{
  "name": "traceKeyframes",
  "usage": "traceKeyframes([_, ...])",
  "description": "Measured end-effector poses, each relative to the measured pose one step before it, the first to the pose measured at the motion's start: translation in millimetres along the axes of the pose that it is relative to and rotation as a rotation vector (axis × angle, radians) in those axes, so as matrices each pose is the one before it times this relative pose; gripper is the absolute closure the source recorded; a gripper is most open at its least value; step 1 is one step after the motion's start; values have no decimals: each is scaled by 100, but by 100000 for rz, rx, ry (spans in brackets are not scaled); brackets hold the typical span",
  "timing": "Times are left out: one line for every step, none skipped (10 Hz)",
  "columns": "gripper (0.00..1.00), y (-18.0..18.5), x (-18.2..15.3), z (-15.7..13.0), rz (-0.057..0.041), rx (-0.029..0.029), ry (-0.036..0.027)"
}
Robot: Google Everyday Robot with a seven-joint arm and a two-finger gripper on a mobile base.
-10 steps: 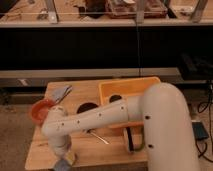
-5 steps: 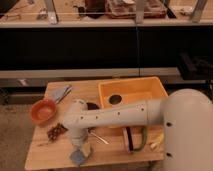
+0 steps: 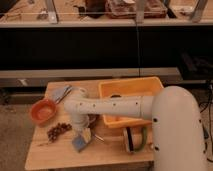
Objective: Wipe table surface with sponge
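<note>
The sponge (image 3: 80, 143), a small blue-grey square pad, lies flat on the table surface (image 3: 112, 154) near its front middle. My gripper (image 3: 85, 133) points down from the white arm onto the sponge's far edge and is shut on it. The arm reaches in from the lower right and crosses in front of the yellow bin.
An orange bowl (image 3: 43, 111) stands at the left edge, with a blue-grey cloth (image 3: 62, 92) behind it. A dark reddish cluster (image 3: 58, 131) lies left of the sponge. A yellow bin (image 3: 131, 89) fills the back right. A round green-rimmed object (image 3: 134, 139) lies on its side at the front right.
The gripper has dragged the sponge from the front left corner to the right and then away from the front edge. The arm's elbow swung right.
</note>
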Motion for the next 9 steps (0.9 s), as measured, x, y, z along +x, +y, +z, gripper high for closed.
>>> traceKeyframes([100, -1077, -648, -85, -1135, 622, -698])
traceKeyframes([100, -1327, -1063, -179, -1872, 965, -1052])
traceKeyframes([100, -1295, -1115, -108, -2123, 1151, -1247])
traceKeyframes([100, -1451, -1341, 0, -2645, 1097, -1759])
traceKeyframes([100, -917, -934, 123, -1902, 466, -1093])
traceKeyframes([100, -1366, -1620, 430, -4349, -56, -2503])
traceKeyframes([100, -486, -1129, 756, -3610, -802, -2083])
traceKeyframes([100, -10, -742, 692, -2620, -643, -1697])
traceKeyframes([100, 392, -905, 732, -2504, -463, -1624])
